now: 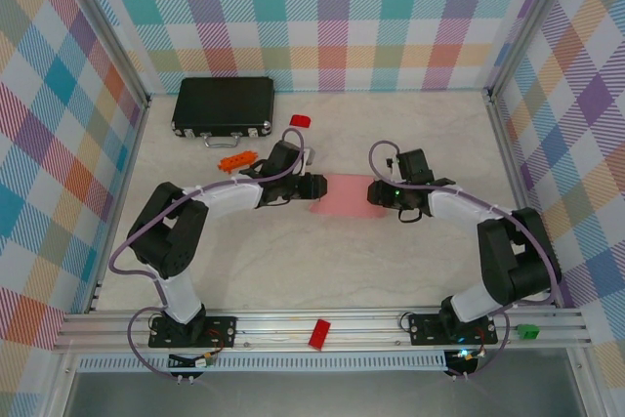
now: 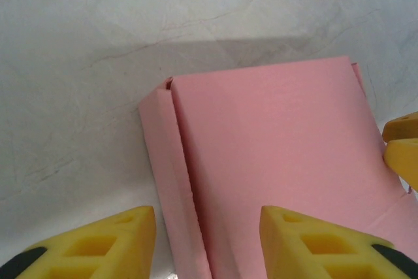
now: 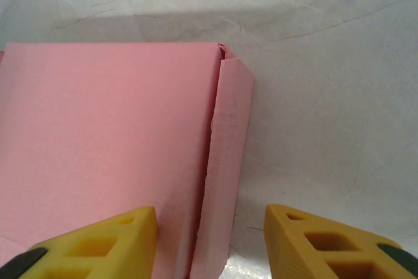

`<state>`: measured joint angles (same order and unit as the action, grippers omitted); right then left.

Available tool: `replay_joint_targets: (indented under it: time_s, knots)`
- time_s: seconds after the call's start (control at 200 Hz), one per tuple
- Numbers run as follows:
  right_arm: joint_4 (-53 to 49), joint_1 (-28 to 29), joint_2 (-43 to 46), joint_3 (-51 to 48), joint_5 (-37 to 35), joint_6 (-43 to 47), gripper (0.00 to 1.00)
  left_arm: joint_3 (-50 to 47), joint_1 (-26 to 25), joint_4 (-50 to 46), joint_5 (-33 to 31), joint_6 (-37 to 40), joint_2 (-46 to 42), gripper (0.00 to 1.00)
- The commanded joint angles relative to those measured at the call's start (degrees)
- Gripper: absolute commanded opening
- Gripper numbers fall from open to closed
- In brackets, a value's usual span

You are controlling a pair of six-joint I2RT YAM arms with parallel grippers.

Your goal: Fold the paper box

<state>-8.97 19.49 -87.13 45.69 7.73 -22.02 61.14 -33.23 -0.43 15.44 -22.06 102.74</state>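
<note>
- Left tool (image 2: 208, 240) is spread, its yellow fingers standing apart over the paper box (image 2: 274, 155) and pinching nothing.
- Its left-end flap (image 2: 171, 181) runs up between those fingers, and the finger toward 3 o'clock hangs over the main panel.
- Right tool (image 3: 210, 240) mirrors it: spread wide, nothing clamped, with the right-end flap (image 3: 225, 161) in its gap.
- From above, the box (image 1: 342, 194) lies flat at mid-surface, with the left tool (image 1: 311, 187) at its 9 o'clock end and the right tool (image 1: 376, 192) at its 3 o'clock end.
- The pale surface (image 1: 322, 271) around it is bare, and the black case (image 1: 223, 107) sits well off at 11 o'clock.
- Risk one, as I read it: a finger landing on the panel instead of beside the flap could nip both layers and crush the thin card.
- Risk two: uneven pushing from the two ends could skid the light box sideways on this smooth surface, or buckle its middle.
- Risk three: the flaps look only half creased, so they may spring back flat once let go.
- As for looks, it is plain light pink and matte, with one broad flat panel.
- A narrow strip is folded up along each short end, and the right-hand crease looks slightly ragged.
</note>
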Motion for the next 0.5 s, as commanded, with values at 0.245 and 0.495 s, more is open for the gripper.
replay_joint_targets:
  time_s: [0.245,0.495]
  knots:
    - [2.0,1.4,-4.9,-0.3,1.3,-0.5,0.36,-5.1,-1.0,5.0,1.7,-4.6,1.6,0.37]
    - [1.1,2.3,-9.4,3.9,5.0,3.0,0.3,-8.2,-2.6,5.7,0.1,-8.5,-1.6,0.31]
